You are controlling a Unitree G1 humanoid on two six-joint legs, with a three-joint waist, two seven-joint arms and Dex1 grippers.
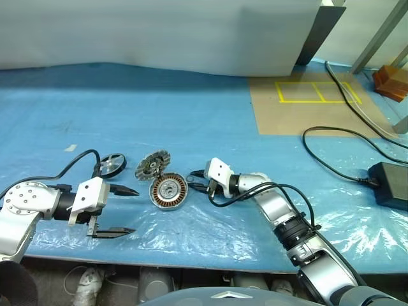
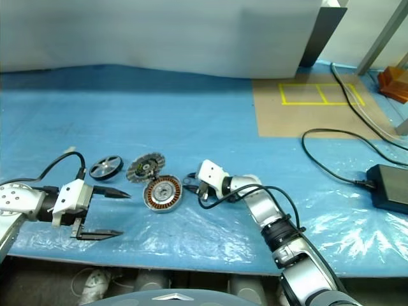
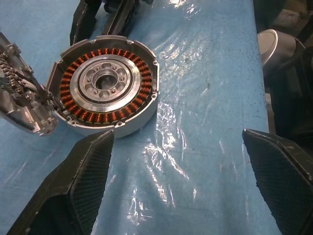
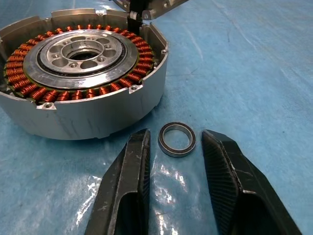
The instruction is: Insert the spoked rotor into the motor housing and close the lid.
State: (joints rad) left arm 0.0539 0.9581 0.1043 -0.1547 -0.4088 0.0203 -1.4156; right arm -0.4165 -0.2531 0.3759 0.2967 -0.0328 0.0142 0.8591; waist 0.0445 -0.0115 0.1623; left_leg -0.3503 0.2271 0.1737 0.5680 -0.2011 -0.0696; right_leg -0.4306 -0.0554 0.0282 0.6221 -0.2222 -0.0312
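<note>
My 2 head eyes look forward and down from above my arms, taking in the whole blue-covered bench (image 1: 191,115); both share nearly the same scene, slightly offset sideways. My left wrist camera looks low along my left claw (image 3: 178,171) at the motor housing (image 3: 105,90) from close by. My right wrist camera sits nearer, almost at bench level, facing the same housing from the opposite side. The dark fingers (image 3: 85,22) beyond the housing in the left wrist view are probably my right claw (image 4: 171,161).

light: bright, even | glare: plastic sheet (image 3: 195,73) | focus: sharp
</note>
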